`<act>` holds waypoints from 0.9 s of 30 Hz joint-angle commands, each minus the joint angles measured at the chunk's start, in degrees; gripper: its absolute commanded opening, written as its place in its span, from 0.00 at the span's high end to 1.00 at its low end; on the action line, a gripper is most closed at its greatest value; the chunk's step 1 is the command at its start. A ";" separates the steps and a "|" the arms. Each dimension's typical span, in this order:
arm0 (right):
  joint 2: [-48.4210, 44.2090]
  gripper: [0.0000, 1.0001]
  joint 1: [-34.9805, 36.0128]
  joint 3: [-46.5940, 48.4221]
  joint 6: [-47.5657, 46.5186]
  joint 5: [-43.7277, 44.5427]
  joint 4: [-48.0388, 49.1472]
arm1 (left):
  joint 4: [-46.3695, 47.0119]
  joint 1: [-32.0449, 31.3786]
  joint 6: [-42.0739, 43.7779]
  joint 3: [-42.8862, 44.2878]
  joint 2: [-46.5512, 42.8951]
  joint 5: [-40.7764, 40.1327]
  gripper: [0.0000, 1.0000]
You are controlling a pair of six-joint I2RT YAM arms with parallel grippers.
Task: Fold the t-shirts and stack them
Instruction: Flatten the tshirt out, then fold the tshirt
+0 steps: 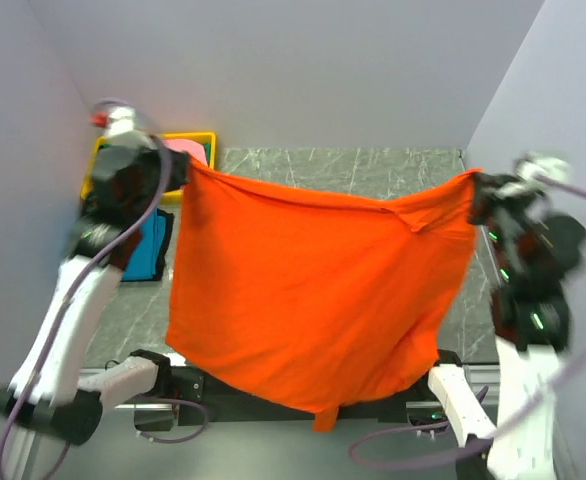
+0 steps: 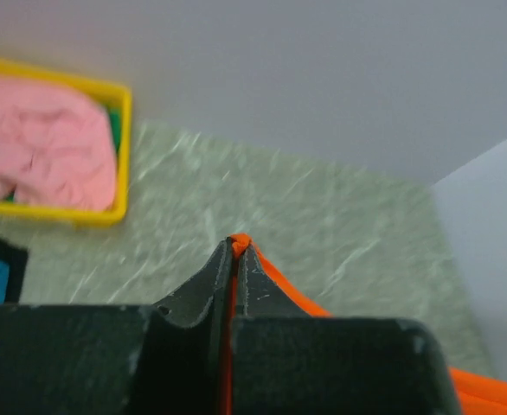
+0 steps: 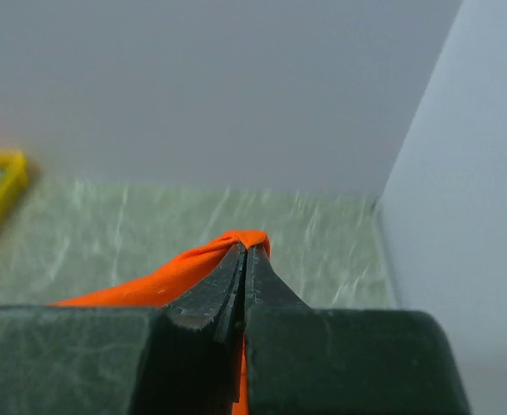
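The orange t-shirt [image 1: 313, 290] hangs spread wide in the air between both arms, its lower edge drooping over the arm bases. My left gripper [image 1: 185, 168] is shut on the shirt's left top corner; orange cloth [image 2: 240, 242] pokes out past the closed tips [image 2: 235, 249]. On the other side my right gripper [image 1: 476, 180] is shut on the right top corner, with cloth [image 3: 197, 264] bunched at its tips [image 3: 246, 251]. A pink t-shirt [image 2: 41, 143] lies in the yellow tray [image 2: 124, 156]. The teal blue t-shirt [image 1: 148, 245] lies on the table at the left, partly behind the left arm.
The yellow tray [image 1: 205, 138] sits at the back left corner of the grey-green marbled table [image 1: 373, 170]. White walls close in the table at the back, left and right. The hanging shirt hides most of the table's middle in the top view.
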 commanded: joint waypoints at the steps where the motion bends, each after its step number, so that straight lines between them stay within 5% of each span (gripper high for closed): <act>1: 7.64 1.00 -0.30 -12.88 -1.02 -3.56 8.16 | 6.59 0.48 2.34 -6.39 9.14 -2.81 0.99; 6: 20.09 1.00 -0.30 -24.32 0.65 -3.74 24.67 | 17.65 0.74 3.57 -7.64 22.87 -6.14 0.99; 10: 33.47 1.00 -0.30 -22.24 0.47 -4.62 30.16 | 22.07 1.27 4.63 -1.49 39.01 -4.93 0.99; 18: 57.55 1.00 -0.56 -7.23 -1.29 -3.74 26.84 | 21.37 3.55 3.75 15.21 61.54 -0.88 0.99; 27: 61.02 1.00 -0.74 0.98 2.93 -3.03 17.61 | 20.49 5.66 3.57 26.64 70.43 3.34 0.99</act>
